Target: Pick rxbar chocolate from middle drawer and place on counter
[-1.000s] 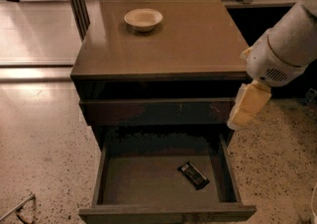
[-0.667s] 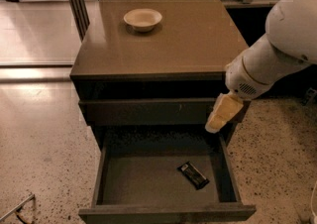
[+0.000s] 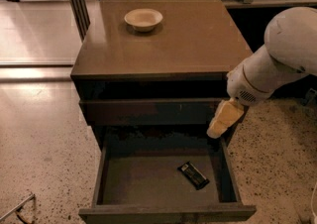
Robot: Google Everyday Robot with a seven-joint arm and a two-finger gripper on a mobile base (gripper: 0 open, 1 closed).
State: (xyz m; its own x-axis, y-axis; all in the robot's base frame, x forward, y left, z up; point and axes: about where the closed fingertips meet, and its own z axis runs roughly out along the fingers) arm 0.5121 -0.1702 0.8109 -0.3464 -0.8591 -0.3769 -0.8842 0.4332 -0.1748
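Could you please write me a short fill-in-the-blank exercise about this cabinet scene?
The middle drawer stands ____.
The rxbar chocolate lies on the drawer's ____.
The bowl rests ____ the counter.
The gripper hangs ____ the rxbar chocolate, not touching it.
Missing words: open; floor; on; above.

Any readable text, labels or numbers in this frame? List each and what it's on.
None readable.
Bar in the open drawer: pale print at one end, too blurred to read.
Bowl, counter and gripper, which hangs above the drawer's right rear: no markings visible.
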